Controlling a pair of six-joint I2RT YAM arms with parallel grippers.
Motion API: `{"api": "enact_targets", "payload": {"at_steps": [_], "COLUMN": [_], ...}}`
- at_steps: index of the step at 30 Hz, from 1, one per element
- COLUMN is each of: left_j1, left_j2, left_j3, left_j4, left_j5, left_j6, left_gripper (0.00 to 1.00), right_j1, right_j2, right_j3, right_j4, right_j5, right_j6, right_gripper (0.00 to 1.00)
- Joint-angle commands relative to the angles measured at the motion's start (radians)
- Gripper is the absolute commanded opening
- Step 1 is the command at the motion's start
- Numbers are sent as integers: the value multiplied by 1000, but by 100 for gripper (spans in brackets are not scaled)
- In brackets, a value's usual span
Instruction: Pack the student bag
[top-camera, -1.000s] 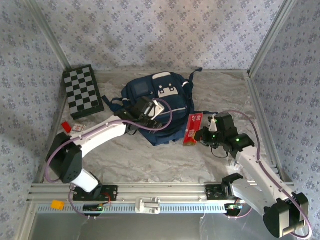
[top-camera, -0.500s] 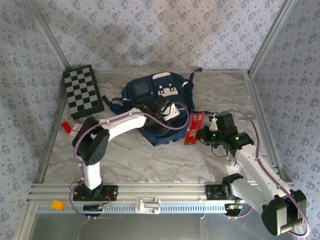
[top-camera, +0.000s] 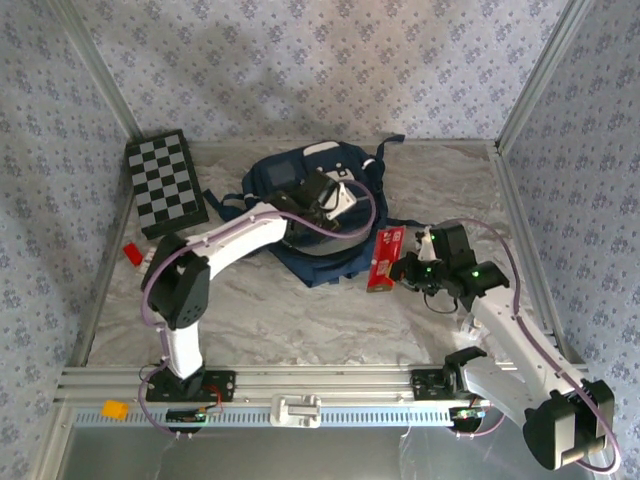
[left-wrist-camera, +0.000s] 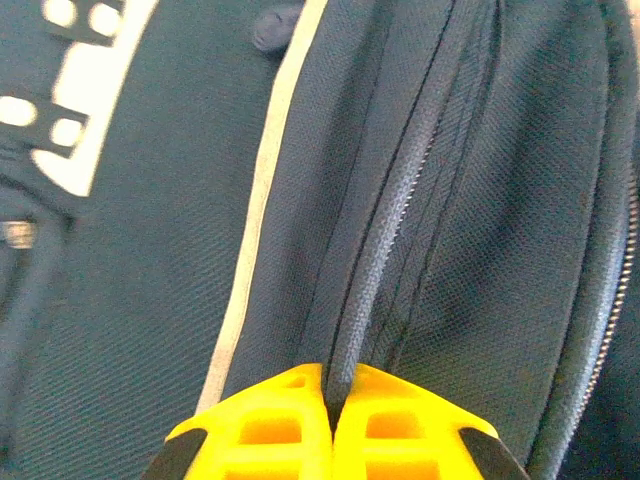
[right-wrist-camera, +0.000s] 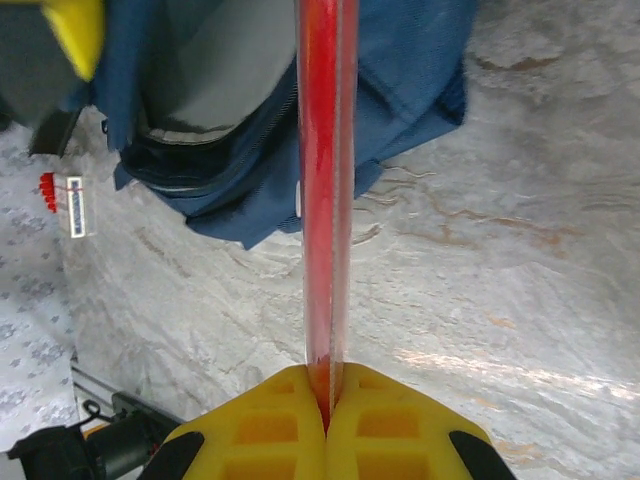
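The soft, floppy student bag (top-camera: 285, 178) seemed best held by its zip edge (left-wrist-camera: 392, 225), which the left tool (left-wrist-camera: 328, 385) pinched; at four o'clock the right tool (right-wrist-camera: 327, 390) pinched a red pack (right-wrist-camera: 322, 200)

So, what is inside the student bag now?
Grey lining is visible through the open mouth of the student bag. Deeper inside is covered by the blue fabric, so any contents cannot be told.

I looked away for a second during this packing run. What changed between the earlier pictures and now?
The left gripper moved farther across the backpack, away from the bases and rightward, and closed on fabric at the zipper. The right gripper kept its pinch on the red packet. The chessboard stayed put.
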Motion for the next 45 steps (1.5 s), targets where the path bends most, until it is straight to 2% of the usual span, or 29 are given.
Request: {"api": "enact_targets", "payload": {"at_steps": [1,3,7,9,13,18,21,23,26,29,31,38,42,45], "left_j1": [10,10,11,10,11,13,13,18,25,31,38,42,41,41], "left_j2": [-138,-154,-167,-168,-181,-193,-202,-198,-202,-201,-198,-189,-197,-212], "left_j3": [111,139,154,157,134,112,92,102,94,80,80,9,-71,-118], "left_j4": [10,-8,-16,-26,-25,-18,4,-7,4,12,4,11,38,61], "left_j5": [-6,0,12,12,48,33,30,23,22,24,25,70,100,141], "left_j6": [-131,-161,-207,-221,-209,-226,-233,-248,-254,-256,-268,-312,-372,-446], "left_gripper": [0,0,0,0,0,0,0,0,0,0,0,0,13,17], "right_j1": [36,70,125,116,105,131,128,136,139,134,132,141,178,214], "right_j2": [61,124,286,389,582,747,855,885,881,807,734,434,318,254], "right_j3": [59,79,128,168,253,359,443,443,420,384,348,168,145,116], "right_j4": [77,146,402,477,686,723,687,695,691,618,545,378,216,185], "right_j5": [-54,-50,-8,20,-43,26,10,20,42,109,184,337,434,451], "right_j6": [28,48,64,83,101,47,27,31,10,-34,-53,-64,-29,4], "right_gripper": [0,0,0,0,0,0,5,17,33,51,57,64,65,65]}}
